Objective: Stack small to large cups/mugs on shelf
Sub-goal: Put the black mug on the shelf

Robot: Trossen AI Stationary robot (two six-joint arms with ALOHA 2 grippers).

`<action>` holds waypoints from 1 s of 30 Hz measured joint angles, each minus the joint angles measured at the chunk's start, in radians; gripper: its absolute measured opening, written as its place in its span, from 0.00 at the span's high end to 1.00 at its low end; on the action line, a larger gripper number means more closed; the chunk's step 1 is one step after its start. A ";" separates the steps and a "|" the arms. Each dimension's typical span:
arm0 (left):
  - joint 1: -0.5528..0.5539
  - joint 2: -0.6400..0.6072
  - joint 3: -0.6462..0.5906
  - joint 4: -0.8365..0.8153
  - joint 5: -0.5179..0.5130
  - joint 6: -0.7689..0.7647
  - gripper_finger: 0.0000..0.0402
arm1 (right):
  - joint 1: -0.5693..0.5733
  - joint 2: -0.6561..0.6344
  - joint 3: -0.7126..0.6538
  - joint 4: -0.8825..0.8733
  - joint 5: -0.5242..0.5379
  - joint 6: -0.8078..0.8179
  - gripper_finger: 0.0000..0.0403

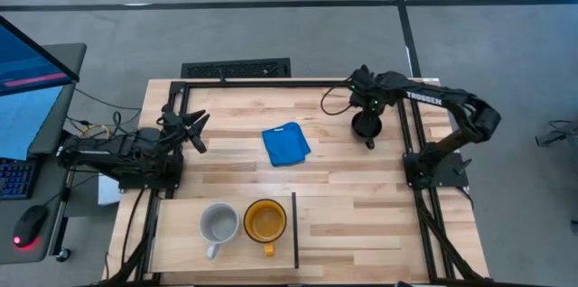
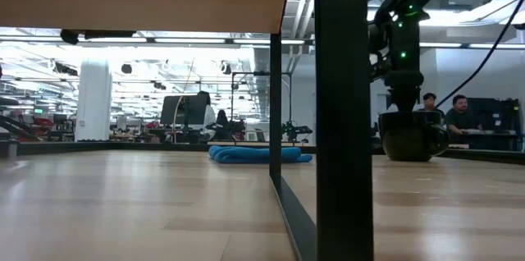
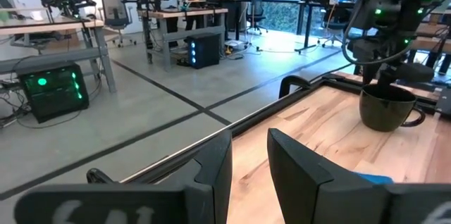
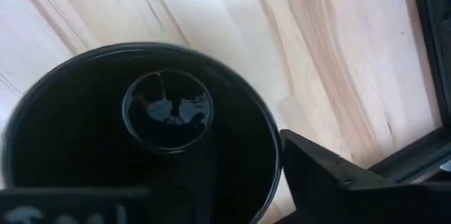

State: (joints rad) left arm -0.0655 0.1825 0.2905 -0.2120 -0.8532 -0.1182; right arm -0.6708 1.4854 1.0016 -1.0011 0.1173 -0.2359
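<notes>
high: black mug (image 1: 365,125) right of table centre under right gripper (image 1: 366,117); left gripper (image 1: 192,130) idle, parted | right wrist: fingers straddle rim, grip possibly unclamped | risk: mug slips, tips on lift

Glossy black mug (image 1: 365,125) gleaming on pale planked bench (image 1: 361,206), blue cloth (image 1: 285,143) lying mid-bench, grey-white mug (image 1: 218,223) and amber mug (image 1: 265,221) sitting on lighter wood shelf (image 1: 181,233), dark divider (image 1: 294,230) edging it

A robotics lab, apparently — workbenches (image 3: 183,20), office chairs (image 3: 116,9), seated people (image 2: 459,113), concrete floor (image 1: 271,34).
</notes>
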 joint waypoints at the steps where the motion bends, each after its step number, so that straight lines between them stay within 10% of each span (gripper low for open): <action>1: 0.000 0.000 0.000 -0.004 0.000 0.000 0.79 | 0.000 0.007 0.000 0.002 0.000 0.000 0.59; 12: 0.000 0.000 0.000 -0.009 0.000 -0.033 0.79 | 0.001 0.022 0.003 0.013 -0.037 0.039 0.93; 30: 0.000 0.000 0.000 -0.009 0.001 -0.070 0.79 | 0.031 0.028 0.076 0.110 -0.114 0.316 0.95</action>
State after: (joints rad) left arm -0.0654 0.1825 0.2905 -0.2210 -0.8524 -0.1886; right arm -0.6393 1.5131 1.0779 -0.8912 0.0029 0.0802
